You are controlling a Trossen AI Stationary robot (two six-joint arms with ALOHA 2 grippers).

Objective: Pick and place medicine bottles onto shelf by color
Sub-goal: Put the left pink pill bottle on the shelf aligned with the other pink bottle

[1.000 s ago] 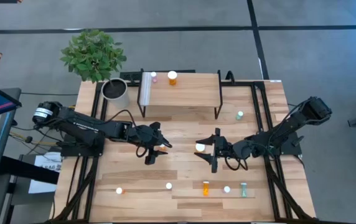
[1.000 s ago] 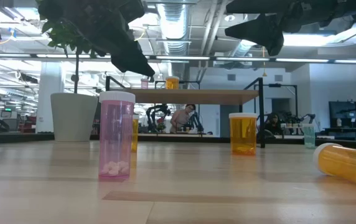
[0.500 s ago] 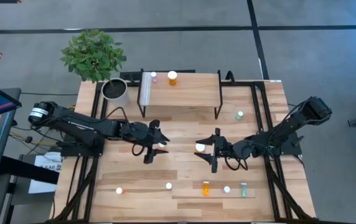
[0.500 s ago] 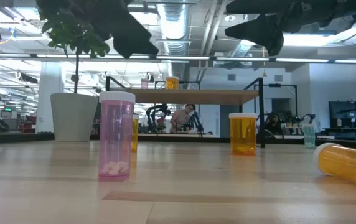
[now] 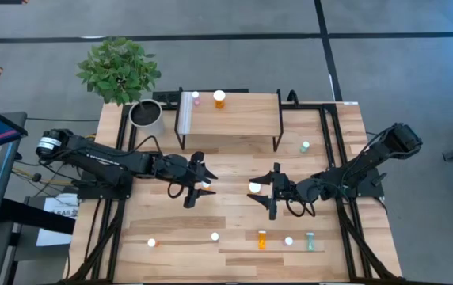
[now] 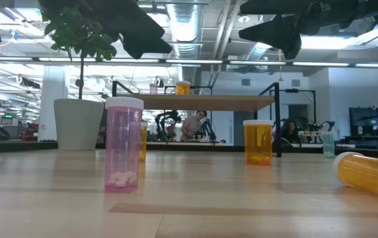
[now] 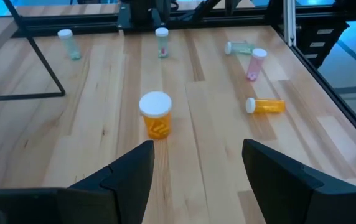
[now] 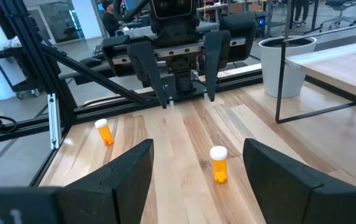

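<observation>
Both claws open and empty: left gripper (image 5: pixel 200 187) and right gripper (image 5: pixel 274 192) are each near an orange bottle (image 5: pixel 254 188) in front of the shelf (image 5: pixel 234 119). The left gripper is rising.

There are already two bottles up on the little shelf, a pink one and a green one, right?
Not quite. The shelf does hold two bottles, but they are a pink bottle and an orange bottle, not a green one. The high view shows them at the shelf's far edge, and the low view shows the same pair on top.
</observation>
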